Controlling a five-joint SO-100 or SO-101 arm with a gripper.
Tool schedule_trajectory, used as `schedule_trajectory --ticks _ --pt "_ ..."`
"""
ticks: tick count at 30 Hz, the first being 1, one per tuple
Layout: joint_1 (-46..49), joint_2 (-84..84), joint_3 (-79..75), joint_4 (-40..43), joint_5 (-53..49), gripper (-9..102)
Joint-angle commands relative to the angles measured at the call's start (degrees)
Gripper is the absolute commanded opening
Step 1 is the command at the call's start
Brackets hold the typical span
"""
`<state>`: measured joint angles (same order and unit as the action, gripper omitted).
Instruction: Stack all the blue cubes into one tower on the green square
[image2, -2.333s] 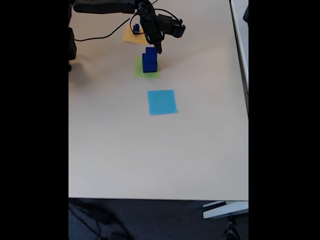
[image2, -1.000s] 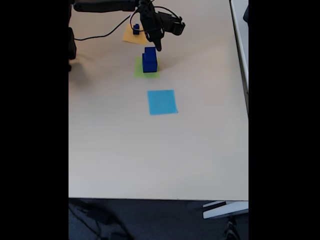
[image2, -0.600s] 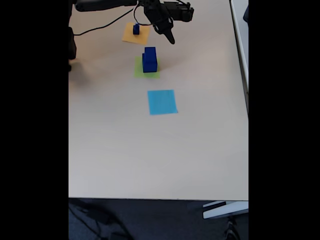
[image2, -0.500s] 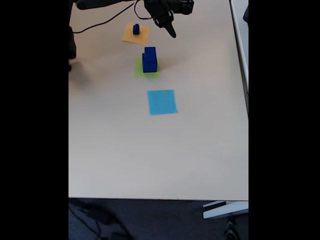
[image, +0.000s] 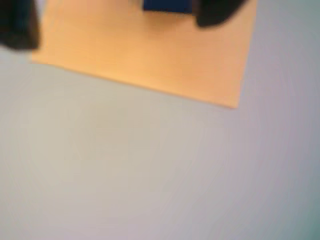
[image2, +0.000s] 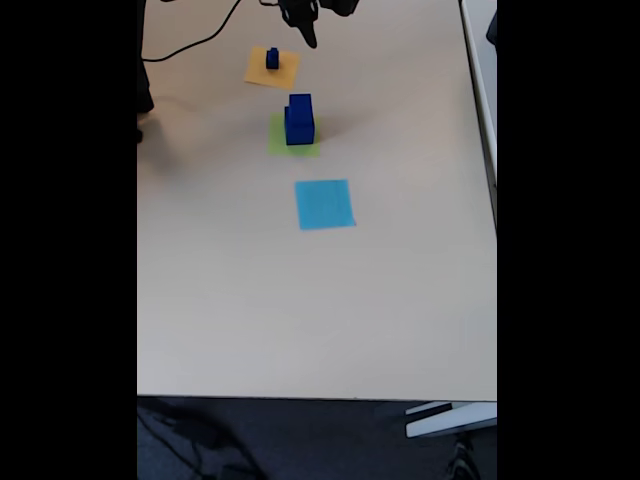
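In the fixed view, a stack of two blue cubes stands on the green square, the smaller cube on top. A small blue cube sits alone on an orange-yellow square farther back. My gripper hangs at the top edge, to the right of that small cube and clear of the stack. The blurred wrist view looks down on the orange-yellow square, with the small blue cube at the top edge. My gripper is open there, one dark fingertip beside the cube, the other far left.
A flat light-blue square lies on the beige table in front of the green one. A black cable runs across the back left. The table's front edge is at the bottom of the fixed view and its right edge near another white surface.
The arm pulled up and back from above the two-cube stack, then swung left toward the orange-yellow square. The stack and the small cube stayed put.
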<state>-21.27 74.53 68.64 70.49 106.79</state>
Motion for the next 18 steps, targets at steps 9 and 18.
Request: schedule_trajectory --ticks 9,18 --pt "-4.22 7.73 4.13 -0.7 2.99 15" --pt "-8.7 5.8 7.91 0.0 11.43 15"
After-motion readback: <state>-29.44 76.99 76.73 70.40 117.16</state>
